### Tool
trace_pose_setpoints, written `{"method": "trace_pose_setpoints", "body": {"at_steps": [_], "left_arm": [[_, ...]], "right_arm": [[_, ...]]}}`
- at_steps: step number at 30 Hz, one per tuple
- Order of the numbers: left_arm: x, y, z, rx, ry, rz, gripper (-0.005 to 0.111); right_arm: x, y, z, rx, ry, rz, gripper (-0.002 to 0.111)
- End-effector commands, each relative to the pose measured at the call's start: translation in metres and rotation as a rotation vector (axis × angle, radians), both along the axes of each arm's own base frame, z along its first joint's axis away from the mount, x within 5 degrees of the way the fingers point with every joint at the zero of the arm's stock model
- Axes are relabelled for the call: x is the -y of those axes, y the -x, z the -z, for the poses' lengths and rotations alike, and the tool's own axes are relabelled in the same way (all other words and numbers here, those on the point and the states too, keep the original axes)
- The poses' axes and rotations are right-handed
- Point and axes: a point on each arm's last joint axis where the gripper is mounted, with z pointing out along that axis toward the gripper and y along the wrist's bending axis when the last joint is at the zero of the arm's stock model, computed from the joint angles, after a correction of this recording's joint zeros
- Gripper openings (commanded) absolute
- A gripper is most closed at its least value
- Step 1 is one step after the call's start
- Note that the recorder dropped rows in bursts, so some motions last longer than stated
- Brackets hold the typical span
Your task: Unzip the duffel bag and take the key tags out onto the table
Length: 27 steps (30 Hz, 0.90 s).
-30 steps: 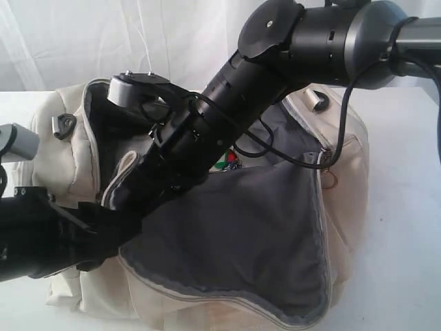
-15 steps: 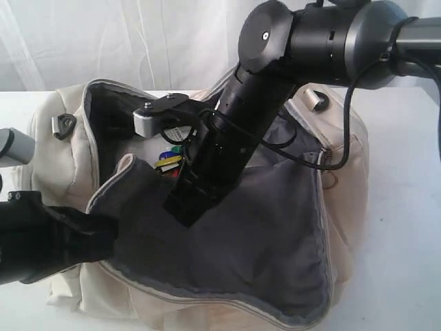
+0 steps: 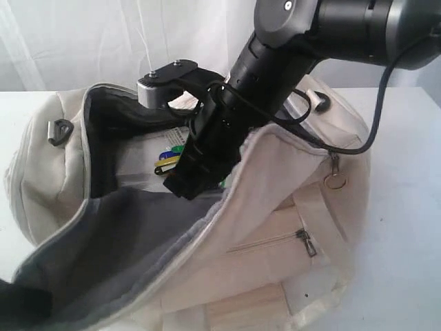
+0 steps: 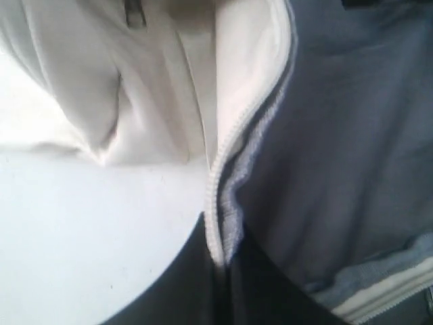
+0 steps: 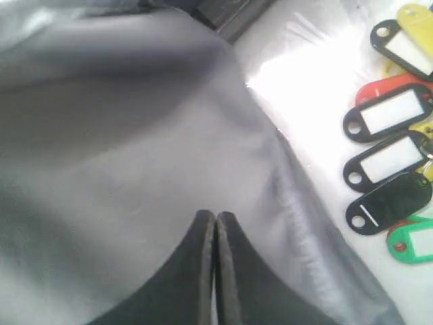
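Backdrop (image 3: 69, 41): white cloth hanging in soft vertical folds, across the upper left and upper middle of the exterior frame.
Pale sheet (image 5: 318, 81): glossy, bright white, creased; upper right of the right wrist frame; material unclear.

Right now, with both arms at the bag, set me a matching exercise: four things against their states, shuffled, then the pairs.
Things:
1. duffel bag
2. key tags
3. left pincer
4. right pincer

States:
A. shut on nothing, above the grey lining
B. unzipped, mouth gaping
C. lying inside the bag, not gripped
D. shut on the bag's zipper edge

Pairs: 1-B, 2-C, 3-D, 4-A
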Motion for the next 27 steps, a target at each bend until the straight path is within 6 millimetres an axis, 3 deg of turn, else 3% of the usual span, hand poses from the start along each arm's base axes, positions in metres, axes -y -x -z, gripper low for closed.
{"method": "trace_pose_setpoints", "body": {"at_steps": [1, 10, 13, 20, 23, 27], "left_arm": [[0.002, 0.014, 0.006, -0.115, 0.013, 0.088, 0.0], [0.001, 0.017, 0.014, -0.128, -0.026, 0.128, 0.001], [0.001, 0.017, 0.014, -0.13, -0.03, 0.131, 0.013], [0.001, 0.017, 0.014, -0.118, -0.038, 0.144, 0.059], [0.001, 0.016, 0.013, -0.092, -0.032, 0.15, 0.067], [0.004, 0.012, 0.006, -0.028, -0.001, 0.15, 0.067]], "right_arm": [[0.0, 0.001, -0.004, 0.007, -0.008, 0.009, 0.0], [0.007, 0.01, -0.001, -0.081, 0.075, -0.039, 0.0], [0.011, 0.011, 0.0, -0.098, 0.113, -0.029, 0.0], [0.029, 0.012, -0.021, -0.003, 0.175, 0.096, 0.0], [0.034, 0.017, -0.034, 0.012, 0.149, 0.128, 0.0], [0.039, 0.021, -0.04, 0.009, 0.137, 0.166, 0.0]]}}
